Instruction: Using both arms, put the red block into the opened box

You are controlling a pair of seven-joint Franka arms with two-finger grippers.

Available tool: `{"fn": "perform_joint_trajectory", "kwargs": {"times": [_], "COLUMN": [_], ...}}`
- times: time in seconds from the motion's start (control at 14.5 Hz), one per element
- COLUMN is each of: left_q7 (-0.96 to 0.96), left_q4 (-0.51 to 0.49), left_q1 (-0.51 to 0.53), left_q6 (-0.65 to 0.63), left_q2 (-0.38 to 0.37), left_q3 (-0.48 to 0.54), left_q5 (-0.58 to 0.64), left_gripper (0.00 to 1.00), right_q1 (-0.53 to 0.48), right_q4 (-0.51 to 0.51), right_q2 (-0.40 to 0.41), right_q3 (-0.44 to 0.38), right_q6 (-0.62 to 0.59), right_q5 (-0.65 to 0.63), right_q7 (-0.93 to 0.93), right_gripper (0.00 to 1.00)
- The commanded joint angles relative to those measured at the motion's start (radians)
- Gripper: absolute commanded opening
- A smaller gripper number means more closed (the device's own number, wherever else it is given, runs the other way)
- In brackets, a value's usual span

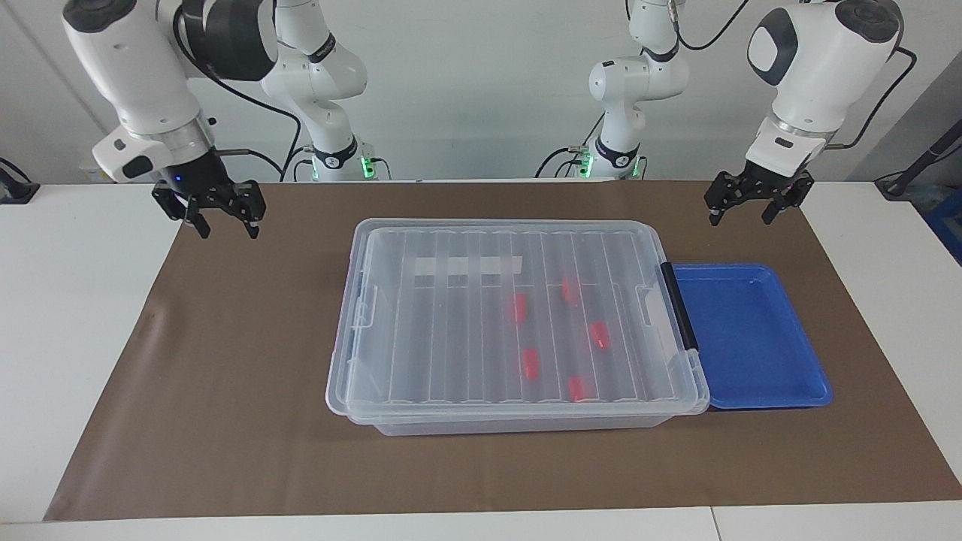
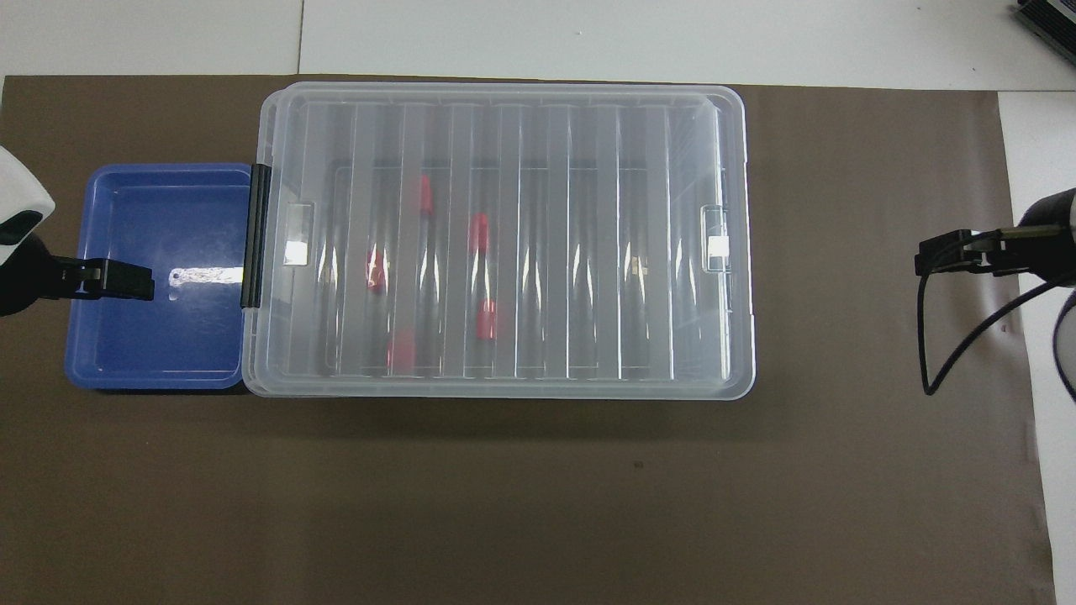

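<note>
Five blocks (image 1: 530, 363) lie in the lidded box (image 1: 421, 421), the tray (image 1: 797, 394) touching its left-arm end.
</note>
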Motion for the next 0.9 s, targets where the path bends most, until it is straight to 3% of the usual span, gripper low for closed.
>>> {"fn": "perform_joint_trajectory", "kwargs": {"times": [0.0, 0.83], "left_q7": [0.014, 0.011], "left_q4": [-0.035, -0.038], "left_q1": [0.001, 0.001], "left_q6": [0.009, -0.016], "left_q2": [-0.035, -0.038], "left_q3": [0.001, 0.001], "left_q5": [-0.017, -0.017], "left_gripper": [1.00, 1.00], "right_q1": [-0.048, -0.036], "right_q4": [0.047, 0.012], "right_q2": [0.002, -0.026], "right_q3": [0.009, 0.025], "right_q6": [-0.116, -0.096], "right_q5": [-0.002, 0.001], "right_q7": [0.044, 0.037], "right_gripper": [1.00, 1.00]}}
